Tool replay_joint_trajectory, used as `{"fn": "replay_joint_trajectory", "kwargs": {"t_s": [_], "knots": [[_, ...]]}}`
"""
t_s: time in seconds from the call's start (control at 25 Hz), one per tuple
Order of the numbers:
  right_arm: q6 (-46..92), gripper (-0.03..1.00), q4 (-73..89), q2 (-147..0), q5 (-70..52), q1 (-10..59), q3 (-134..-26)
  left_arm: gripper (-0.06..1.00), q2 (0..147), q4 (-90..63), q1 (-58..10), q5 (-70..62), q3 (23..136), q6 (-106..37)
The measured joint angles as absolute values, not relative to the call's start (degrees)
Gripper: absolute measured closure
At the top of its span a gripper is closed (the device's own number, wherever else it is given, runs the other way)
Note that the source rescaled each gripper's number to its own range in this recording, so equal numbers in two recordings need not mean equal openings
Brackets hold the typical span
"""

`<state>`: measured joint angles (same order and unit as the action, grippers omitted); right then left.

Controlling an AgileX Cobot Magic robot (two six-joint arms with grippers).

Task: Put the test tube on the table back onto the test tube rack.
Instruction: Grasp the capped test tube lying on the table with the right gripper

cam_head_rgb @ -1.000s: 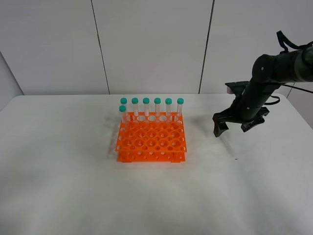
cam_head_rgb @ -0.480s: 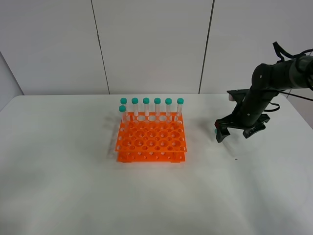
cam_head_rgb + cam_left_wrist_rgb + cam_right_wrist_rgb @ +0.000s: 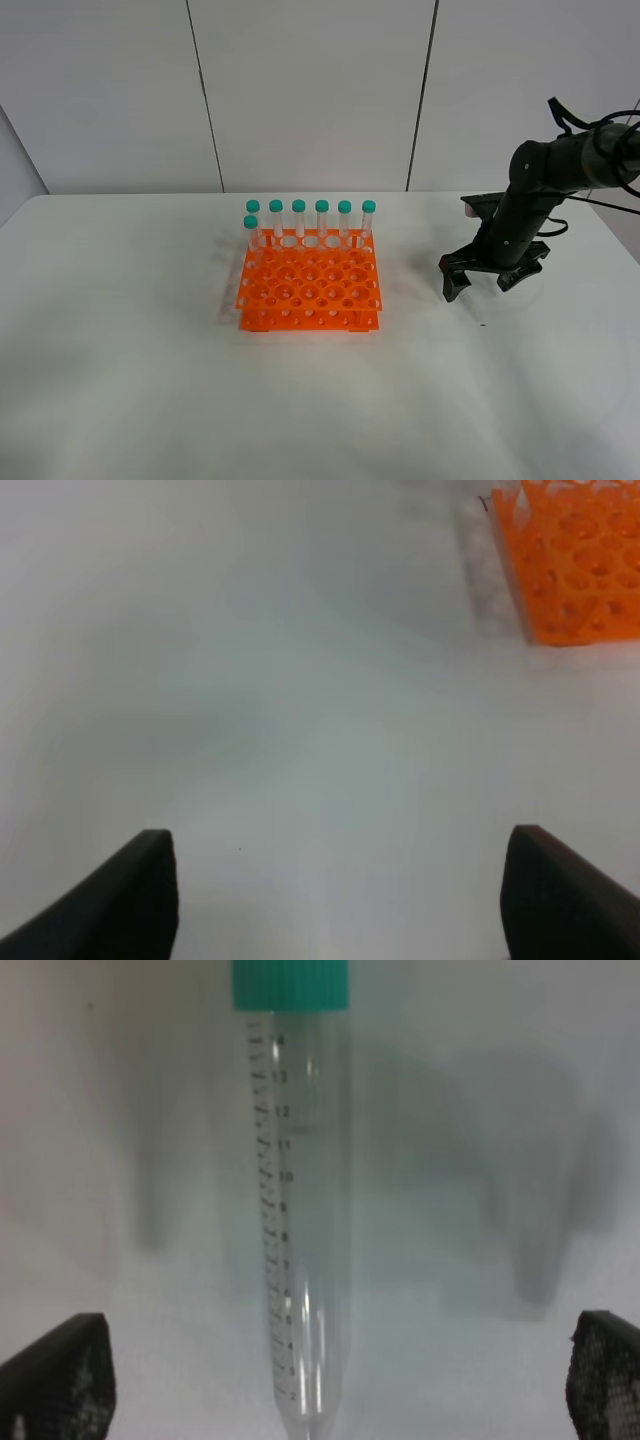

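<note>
Test tube (image 3: 298, 1210) flat on counter (image 3: 150, 380) toward right edge, between wide-apart jaws of right end effector (image 3: 478, 286). Left end effector (image 3: 345, 900) apart, empty. Test tube rack (image 3: 310, 285) mid-counter.

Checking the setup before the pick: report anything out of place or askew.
One test tube lies flat on the table under the right gripper, whose jaws stand open, while seven others stand upright in the test tube rack. Nothing looks spilled or broken.

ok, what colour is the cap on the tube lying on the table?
Teal-green. The cap on the clear tube shows best in the right wrist view.
</note>
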<state>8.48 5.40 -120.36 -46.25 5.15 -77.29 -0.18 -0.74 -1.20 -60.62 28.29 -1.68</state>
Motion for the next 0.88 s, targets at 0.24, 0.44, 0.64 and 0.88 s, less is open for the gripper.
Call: {"fn": "replay_joint_trajectory", "kwargs": {"t_s": [0.24,0.44,0.64,0.88], "knots": [[8.5,-0.03,5.4,-120.4,-46.3,5.1,-77.3,-0.06,-0.2,-0.7,-1.2,-60.6,28.3,-1.7],[8.4,-0.03,5.1,-120.4,-46.3,5.5,-77.3,-0.06,-0.2,-0.7,-1.2,-60.6,28.3,-1.7],[8.0,-0.03,4.4,-120.4,-45.8,7.6,-77.3,-0.06,-0.2,-0.7,-1.2,-60.6,28.3,-1.7],[6.2,-0.03,3.9,-120.8,-45.0,7.4,-77.3,-0.06,-0.2,-0.7,-1.2,-60.6,28.3,-1.7]]}}
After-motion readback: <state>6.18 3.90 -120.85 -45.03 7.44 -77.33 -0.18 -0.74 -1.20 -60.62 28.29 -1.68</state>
